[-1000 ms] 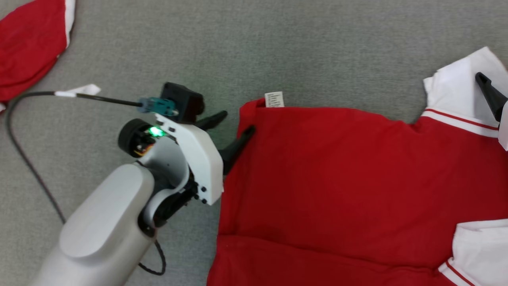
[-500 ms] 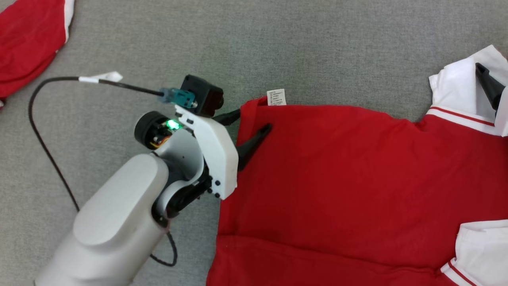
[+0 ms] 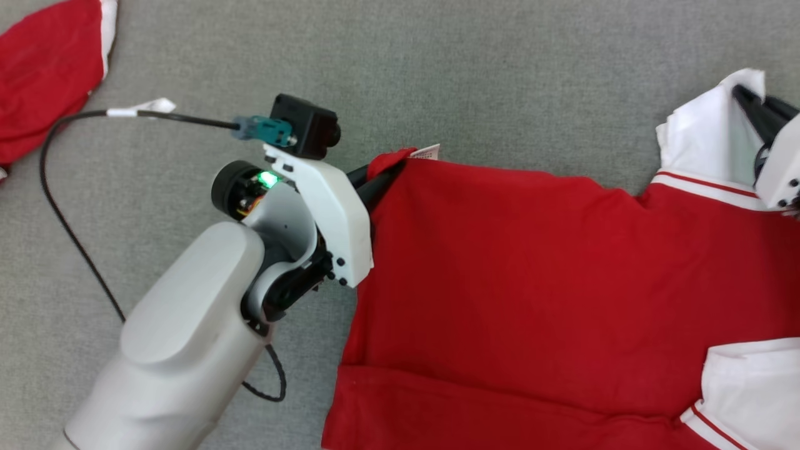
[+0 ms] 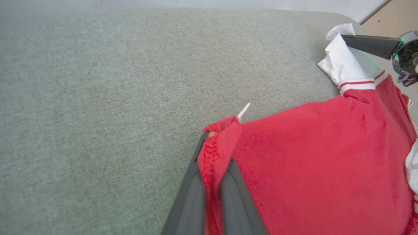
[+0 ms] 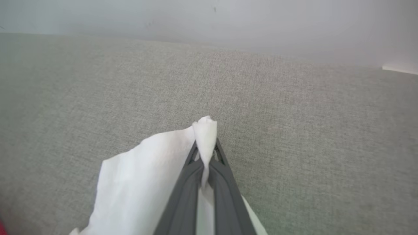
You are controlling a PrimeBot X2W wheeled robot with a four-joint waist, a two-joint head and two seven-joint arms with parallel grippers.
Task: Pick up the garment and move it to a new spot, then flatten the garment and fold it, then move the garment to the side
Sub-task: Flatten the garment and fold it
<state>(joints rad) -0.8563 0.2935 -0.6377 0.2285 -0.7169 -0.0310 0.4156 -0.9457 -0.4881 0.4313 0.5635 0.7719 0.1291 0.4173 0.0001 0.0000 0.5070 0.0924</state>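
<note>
The garment [image 3: 531,281] is a red shirt with white sleeves, spread on a grey fabric surface. My left gripper [image 3: 380,178] is shut on its red hem corner beside the small white label [image 3: 426,151]. In the left wrist view the red cloth [image 4: 320,163] is pinched and bunched between the dark fingers [image 4: 191,202] of the left gripper [image 4: 215,153]. My right gripper [image 3: 747,100] is shut on the white sleeve [image 3: 694,137] at the far right. In the right wrist view the sleeve [image 5: 140,182] is pinched at the tips of the right gripper [image 5: 205,153].
Another red garment [image 3: 44,75] lies at the upper left. A black cable [image 3: 56,206] loops from the left wrist over the grey surface [image 3: 500,75]. A plain whitish-grey area [image 4: 392,19] shows beyond the surface's far edge.
Both grippers have closed on the garment: the left on the red hem corner, which has bunched and risen a little, the right on the white sleeve. The label has tipped up.
</note>
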